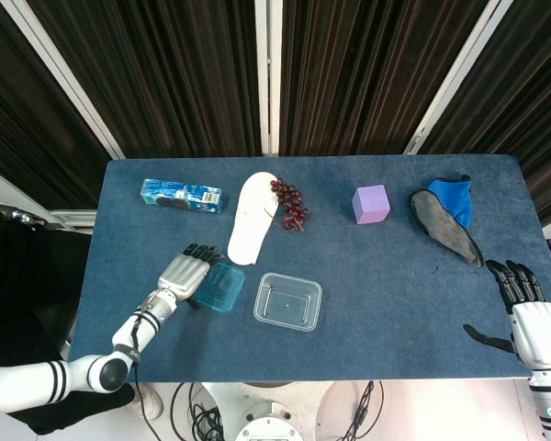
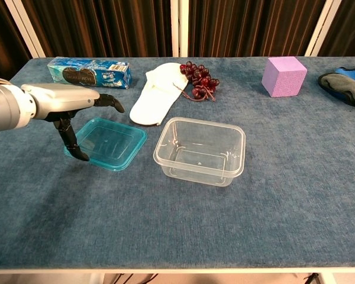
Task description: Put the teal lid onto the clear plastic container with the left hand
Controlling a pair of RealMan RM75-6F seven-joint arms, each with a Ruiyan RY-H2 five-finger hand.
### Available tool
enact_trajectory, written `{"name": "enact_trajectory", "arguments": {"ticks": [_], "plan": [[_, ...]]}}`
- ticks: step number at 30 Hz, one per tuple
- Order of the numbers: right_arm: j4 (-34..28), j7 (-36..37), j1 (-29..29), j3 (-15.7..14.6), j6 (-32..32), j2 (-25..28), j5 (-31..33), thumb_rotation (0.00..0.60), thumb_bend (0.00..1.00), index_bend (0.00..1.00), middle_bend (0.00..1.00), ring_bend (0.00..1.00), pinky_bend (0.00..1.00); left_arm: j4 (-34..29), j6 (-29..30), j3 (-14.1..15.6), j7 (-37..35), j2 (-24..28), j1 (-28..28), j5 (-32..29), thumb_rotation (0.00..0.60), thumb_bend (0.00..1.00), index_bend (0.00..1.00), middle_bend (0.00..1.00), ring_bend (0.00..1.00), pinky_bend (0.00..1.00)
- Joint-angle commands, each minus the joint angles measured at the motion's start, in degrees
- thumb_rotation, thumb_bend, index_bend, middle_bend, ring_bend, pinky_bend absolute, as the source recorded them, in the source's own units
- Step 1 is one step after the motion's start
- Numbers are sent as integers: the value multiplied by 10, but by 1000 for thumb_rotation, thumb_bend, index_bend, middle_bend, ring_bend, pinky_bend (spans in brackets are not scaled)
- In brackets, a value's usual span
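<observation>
The blue-carpeted worktop [image 1: 376, 294] stretches wide, and near its front edge sits the clear rectangular plastic container [image 2: 200, 150], open side up. Just left of it, not touching, lies the flat teal plastic lid [image 2: 109, 142], slightly skewed. The left hand [image 2: 68, 105] is at the lid's left edge, fingers reaching over the top and thumb hooked down at the near rim; whether it truly pinches the lid I cannot tell. Far across, the right hand [image 1: 525, 308] hovers over the worktop's right front corner, fingers spread, holding nothing. Behind: a white slipper [image 2: 157, 92] and dark red grapes [image 2: 199, 77].
</observation>
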Motion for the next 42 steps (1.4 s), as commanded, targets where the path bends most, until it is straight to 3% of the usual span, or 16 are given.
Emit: {"name": "enact_trajectory", "arguments": {"ticks": [1,15,28,34,42], "plan": [[1,1,0,0,1,-1,0,600,21,0,95,0,0,5,0,8,2,-3,-12,-13,600,27,119,9,0,0],[7,6,-4,0,-2,-4,6,600,21,0,90,0,0,31,0,36,-16,-15,-47,-50,600,29,136,9,0,0],[3,2,-4,1,-5,-4,9,600,20,0,88,0,0,45,20,48,-60,-27,-44,-24,600,148,290,36,0,0],[3,0,-1,3,-5,-5,6,600,20,0,88,0,0,7,29,45,-77,2,-40,-12,600,185,304,60,0,0],[9,4,6,7,-12,-4,6,600,20,0,88,0,0,-92,50,33,-88,74,-40,-10,600,188,301,60,0,0]]}}
